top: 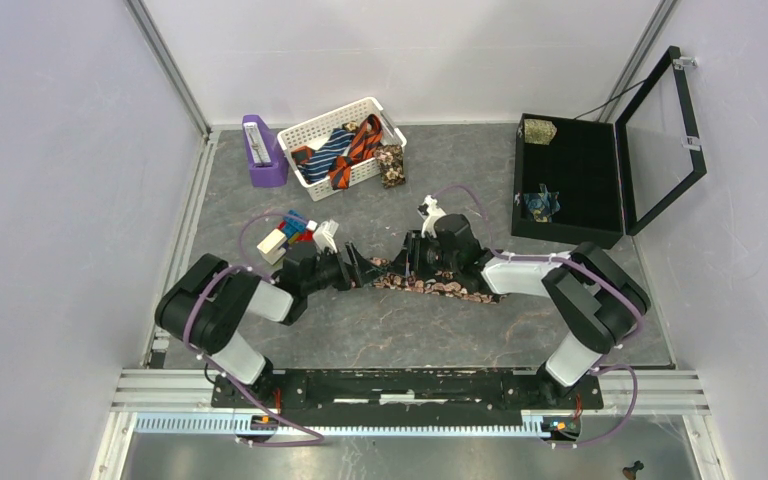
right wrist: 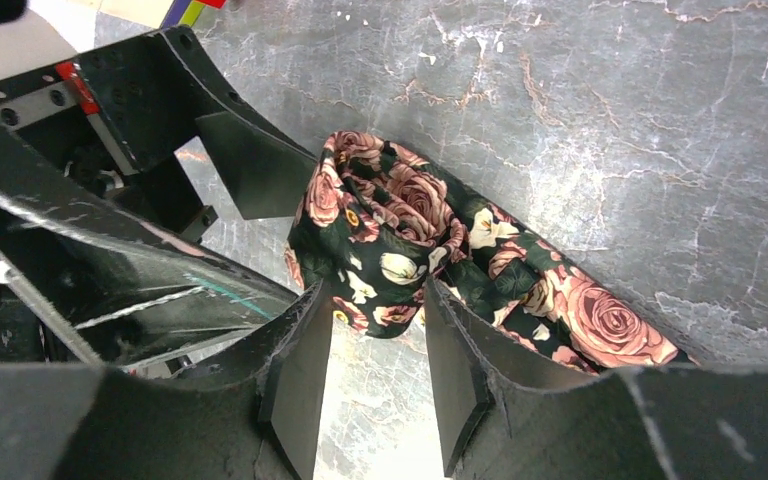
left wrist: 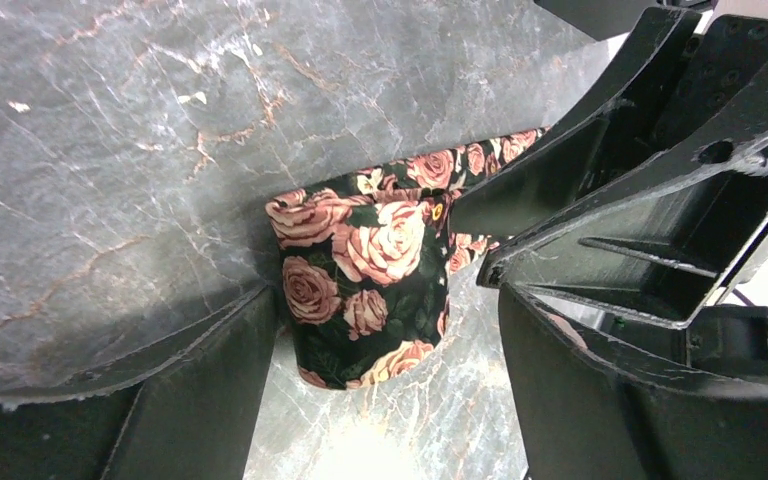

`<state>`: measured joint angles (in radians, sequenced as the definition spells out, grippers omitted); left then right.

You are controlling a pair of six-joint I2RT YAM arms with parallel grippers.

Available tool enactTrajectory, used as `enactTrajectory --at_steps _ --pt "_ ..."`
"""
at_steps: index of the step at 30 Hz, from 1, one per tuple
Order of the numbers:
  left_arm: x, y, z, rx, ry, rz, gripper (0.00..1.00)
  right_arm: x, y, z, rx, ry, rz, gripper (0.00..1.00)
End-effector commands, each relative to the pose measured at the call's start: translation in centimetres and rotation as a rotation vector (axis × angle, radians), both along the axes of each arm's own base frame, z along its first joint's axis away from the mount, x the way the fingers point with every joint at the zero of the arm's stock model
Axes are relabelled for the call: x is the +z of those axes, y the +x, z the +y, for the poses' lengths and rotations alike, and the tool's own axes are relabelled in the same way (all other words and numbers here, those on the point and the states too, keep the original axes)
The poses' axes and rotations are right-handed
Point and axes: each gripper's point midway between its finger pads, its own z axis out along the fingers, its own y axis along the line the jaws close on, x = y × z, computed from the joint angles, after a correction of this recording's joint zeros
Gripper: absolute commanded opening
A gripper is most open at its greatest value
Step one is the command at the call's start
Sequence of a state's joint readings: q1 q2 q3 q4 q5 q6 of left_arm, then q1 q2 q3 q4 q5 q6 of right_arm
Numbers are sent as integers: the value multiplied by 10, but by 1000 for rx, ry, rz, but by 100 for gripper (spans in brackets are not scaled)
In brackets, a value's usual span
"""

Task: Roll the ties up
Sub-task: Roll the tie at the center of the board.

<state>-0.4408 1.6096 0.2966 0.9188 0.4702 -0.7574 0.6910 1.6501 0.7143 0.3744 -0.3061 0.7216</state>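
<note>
Twin robot arms: the left arm (top: 222, 312) and right arm (top: 592, 298) each pair bulky glossy-black joint housings with smooth white links (top: 272, 300), and a thin purple cable (top: 197, 310) is strung along each. Up close, the left fingers (left wrist: 200, 400) and right fingers (right wrist: 465, 370) are matte-black angular plates with scuffed, pale edges. One gripper body carries small screws (right wrist: 50, 97) and a red tab (right wrist: 77, 85).

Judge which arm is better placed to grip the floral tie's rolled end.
Right, probably: the left gripper is open with the roll of the floral tie between its fingers; the right gripper is already closing on the roll.
</note>
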Motion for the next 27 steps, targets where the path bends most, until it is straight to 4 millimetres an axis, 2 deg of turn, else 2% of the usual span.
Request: enactTrajectory --at_steps 1,5,15,17,27 --pt "-15 7 13 34 119 -17 90 7 11 10 -7 35 -24 45" --pt "-16 10 11 21 122 -24 89 -1 11 10 -9 29 -11 44" --pt "-18 0 4 -21 69 -15 76 -17 8 6 -9 -2 7 39" --pt "-21 -1 3 -29 71 -13 73 -20 9 5 -14 -10 9 35" --pt "-22 0 1 -35 61 -18 70 -30 9 -1 -23 -39 20 26"
